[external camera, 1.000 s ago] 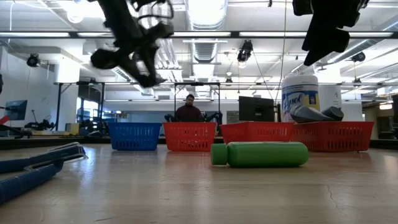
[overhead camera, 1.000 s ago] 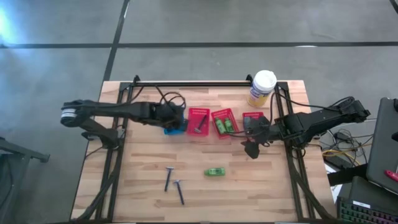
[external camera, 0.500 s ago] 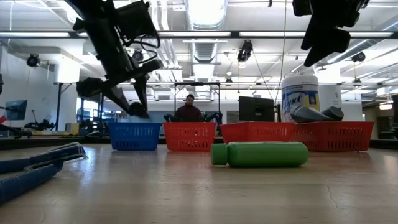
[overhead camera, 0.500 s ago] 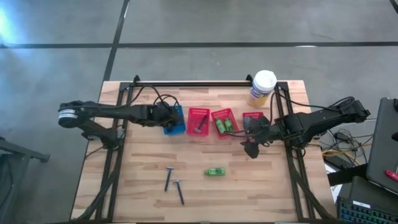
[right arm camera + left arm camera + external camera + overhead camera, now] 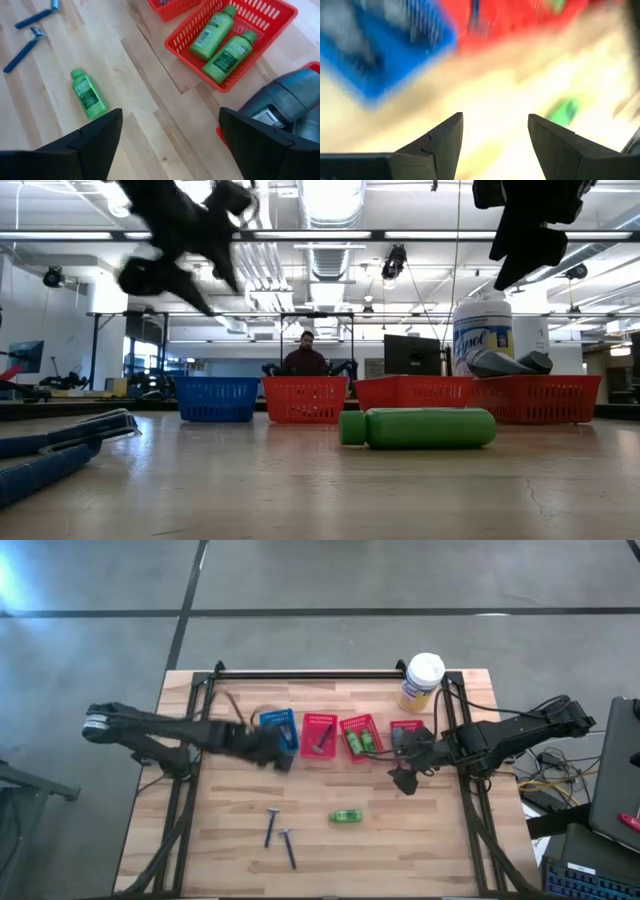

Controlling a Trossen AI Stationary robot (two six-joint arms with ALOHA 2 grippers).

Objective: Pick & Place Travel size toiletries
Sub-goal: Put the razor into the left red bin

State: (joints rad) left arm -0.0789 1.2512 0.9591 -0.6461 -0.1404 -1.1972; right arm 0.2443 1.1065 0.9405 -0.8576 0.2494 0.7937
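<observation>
Overhead: left end effector (image 5: 272, 754) beside blue basket (image 5: 280, 730); 1 green bottle (image 5: 346, 816) and 2 razors (image 5: 280, 835) on open tabletop (image 5: 430, 840). Left wrist: fingers (image 5: 442, 142) apart, empty. Right wrist: right end effector (image 5: 170, 135) spread, empty; 2 bottles (image 5: 220, 42) in red basket (image 5: 280, 12).

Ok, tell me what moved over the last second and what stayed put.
The left gripper has pulled back from over the blue basket toward the table's front, fingers open and empty. The right gripper, the green bottle and the two razors on the table have not moved.
</observation>
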